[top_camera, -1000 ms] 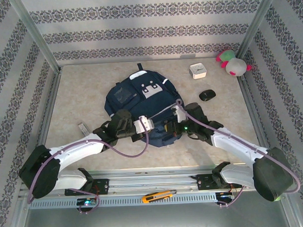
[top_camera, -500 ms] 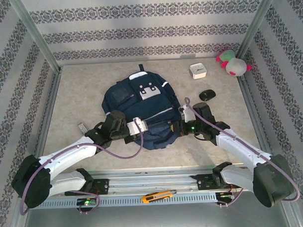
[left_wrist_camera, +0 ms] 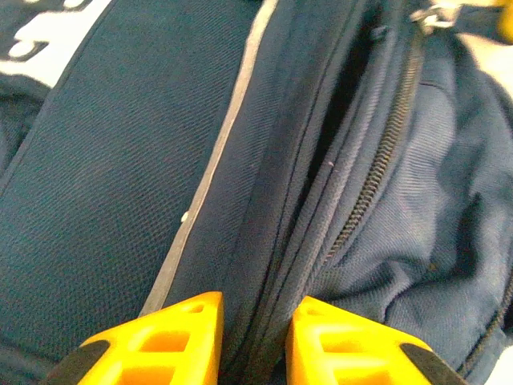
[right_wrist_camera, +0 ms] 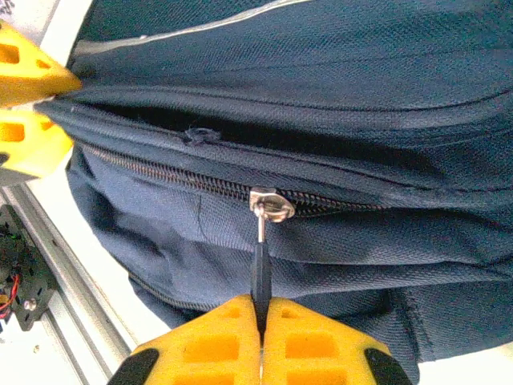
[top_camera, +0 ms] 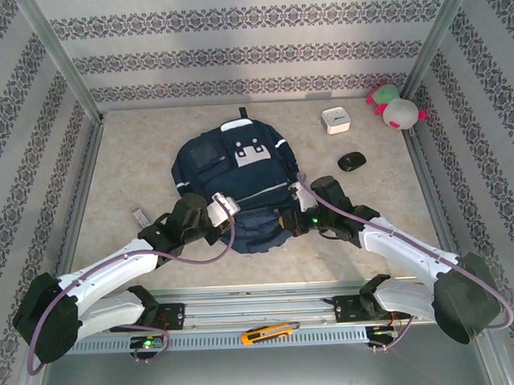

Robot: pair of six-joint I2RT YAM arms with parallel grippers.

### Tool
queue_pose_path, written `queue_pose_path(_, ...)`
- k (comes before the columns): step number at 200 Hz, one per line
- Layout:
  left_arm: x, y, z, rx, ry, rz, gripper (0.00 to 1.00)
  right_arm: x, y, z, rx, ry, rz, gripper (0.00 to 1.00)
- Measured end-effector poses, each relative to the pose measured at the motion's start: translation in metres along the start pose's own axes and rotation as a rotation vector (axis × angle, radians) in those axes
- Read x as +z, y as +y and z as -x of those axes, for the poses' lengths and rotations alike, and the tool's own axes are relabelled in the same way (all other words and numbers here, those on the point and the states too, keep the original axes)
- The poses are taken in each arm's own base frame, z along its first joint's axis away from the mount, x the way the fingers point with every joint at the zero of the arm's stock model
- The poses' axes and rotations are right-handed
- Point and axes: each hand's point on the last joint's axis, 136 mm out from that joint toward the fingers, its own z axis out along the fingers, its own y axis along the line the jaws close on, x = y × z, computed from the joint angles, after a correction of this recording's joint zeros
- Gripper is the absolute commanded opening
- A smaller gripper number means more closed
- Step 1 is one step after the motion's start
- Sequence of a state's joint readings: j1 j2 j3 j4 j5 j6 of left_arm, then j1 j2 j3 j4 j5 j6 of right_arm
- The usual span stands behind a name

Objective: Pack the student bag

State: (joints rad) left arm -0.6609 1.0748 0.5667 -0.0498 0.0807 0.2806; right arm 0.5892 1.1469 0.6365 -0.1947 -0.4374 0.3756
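My right gripper (right_wrist_camera: 260, 322) is pinched tight on the dark zipper pull (right_wrist_camera: 258, 265), which hangs from the metal slider (right_wrist_camera: 271, 204) partway along the zipper (right_wrist_camera: 152, 167) of the student bag (right_wrist_camera: 337, 72). To the left of the slider the teeth are meshed and a dark slit of the compartment shows above them.

My left gripper (left_wrist_camera: 255, 311) sits at the other end of that opening. Its yellow fingers (left_wrist_camera: 172, 333) stand a narrow gap apart, with a ridge of the navy fabric and its seam running up between them. I cannot tell whether the pads are pressing that fabric or only standing on either side of it. A grey reflective stripe (left_wrist_camera: 210, 172) runs up the cloth just left of the ridge.

From above, the bag lies flat in the middle of the table (top_camera: 129, 163), its white patches towards the far wall, and both my arms meet at its near edge. A black computer mouse (top_camera: 351, 161) lies to the right of the bag, with a white box (top_camera: 335, 120) beyond it and a plush toy (top_camera: 395, 106) in the far right corner. An orange utility knife (top_camera: 269, 333) rests on the rail by my bases.
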Motion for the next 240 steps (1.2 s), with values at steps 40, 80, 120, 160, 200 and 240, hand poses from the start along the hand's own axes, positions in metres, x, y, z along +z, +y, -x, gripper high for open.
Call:
queue_pose_path(40,-0.022,0.026,-0.012,-0.047,0.032,0.162,0.27,0.014,0.024,-0.004,-0.037,0.019,0.017,0.00)
queue_pose_path(80,-0.039,0.029,-0.020,-0.083,0.025,0.198,0.44,0.022,0.032,-0.006,-0.039,0.027,0.019,0.00)
queue_pose_path(120,-0.037,0.017,-0.006,-0.077,-0.002,0.112,0.63,0.026,0.034,0.000,-0.039,0.027,0.016,0.00)
queue_pose_path(160,-0.028,-0.001,0.022,-0.041,-0.041,-0.033,0.70,0.029,0.035,0.003,-0.038,0.033,0.023,0.00)
queue_pose_path(200,-0.015,-0.027,0.024,0.037,-0.037,-0.173,0.71,0.034,0.037,0.002,-0.034,0.057,0.041,0.00)
queue_pose_path(240,-0.006,-0.040,0.028,0.092,-0.045,-0.251,0.71,0.034,0.039,0.001,-0.035,0.065,0.055,0.00)
